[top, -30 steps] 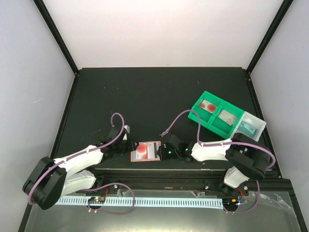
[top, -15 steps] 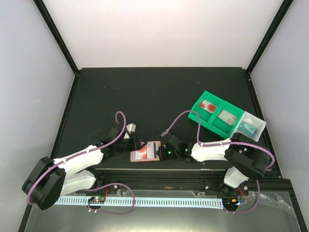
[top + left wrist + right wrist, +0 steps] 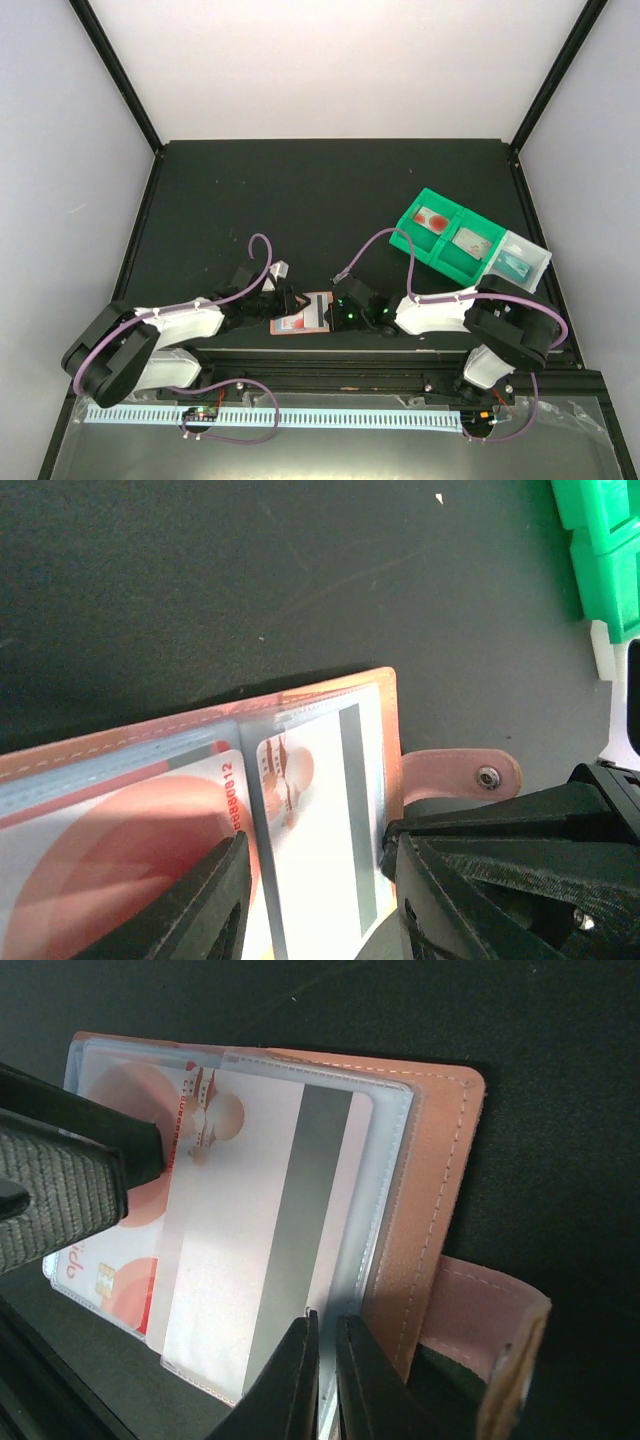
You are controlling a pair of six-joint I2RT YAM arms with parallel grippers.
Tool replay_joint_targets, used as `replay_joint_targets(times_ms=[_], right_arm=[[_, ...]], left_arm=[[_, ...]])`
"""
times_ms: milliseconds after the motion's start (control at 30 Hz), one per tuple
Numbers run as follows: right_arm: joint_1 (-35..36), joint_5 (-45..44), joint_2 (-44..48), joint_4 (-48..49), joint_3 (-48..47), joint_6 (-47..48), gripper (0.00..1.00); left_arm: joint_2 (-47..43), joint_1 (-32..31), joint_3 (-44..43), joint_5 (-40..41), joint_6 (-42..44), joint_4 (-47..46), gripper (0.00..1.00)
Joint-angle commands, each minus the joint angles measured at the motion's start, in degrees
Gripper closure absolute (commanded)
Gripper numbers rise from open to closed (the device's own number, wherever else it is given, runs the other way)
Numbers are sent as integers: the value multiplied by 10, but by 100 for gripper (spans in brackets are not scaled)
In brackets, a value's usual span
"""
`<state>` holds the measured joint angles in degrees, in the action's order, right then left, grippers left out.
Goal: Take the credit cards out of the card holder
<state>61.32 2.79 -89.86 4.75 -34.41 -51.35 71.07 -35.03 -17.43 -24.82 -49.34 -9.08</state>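
Right wrist: right gripper [image 3: 325, 1325] pinches card holder [image 3: 430, 1180] edge.

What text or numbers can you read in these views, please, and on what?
"66890812", roughly: red digits along the edge of the red-and-white card in the card holder.
Red letters on that card, right wrist view: too cut off to read.
Striped card: no legible words.

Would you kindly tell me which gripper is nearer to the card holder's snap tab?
Right. The right gripper pinches the card holder at its edge just beside the snap tab; the left gripper sits over the cards, farther from the tab.
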Motion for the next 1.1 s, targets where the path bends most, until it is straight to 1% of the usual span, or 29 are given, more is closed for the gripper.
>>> replay_joint_targets(times_ms=[0, 33, 167, 300, 467, 567, 767, 1067], right_arm=[[5, -7, -15, 2, 7, -2, 91], [5, -8, -15, 3, 7, -3, 91], [5, -8, -16, 3, 9, -3, 92], [6, -7, -15, 3, 10, -4, 93], [6, -6, -16, 5, 9, -4, 93], [5, -6, -18, 6, 10, -4, 93], [5, -3, -24, 12, 12, -5, 98], [5, -13, -24, 6, 13, -6, 99]], left_arm=[[20, -6, 8, -8, -12, -47, 58], [36, -6, 10, -9, -14, -53, 58], [50, -10, 13, -14, -24, -71, 60], [49, -12, 13, -15, -24, -74, 66], [50, -12, 12, -19, -23, -75, 80], [49, -12, 12, -23, -23, -77, 85], [44, -12, 12, -29, -23, -79, 98], [33, -12, 9, -26, -10, -55, 98]])
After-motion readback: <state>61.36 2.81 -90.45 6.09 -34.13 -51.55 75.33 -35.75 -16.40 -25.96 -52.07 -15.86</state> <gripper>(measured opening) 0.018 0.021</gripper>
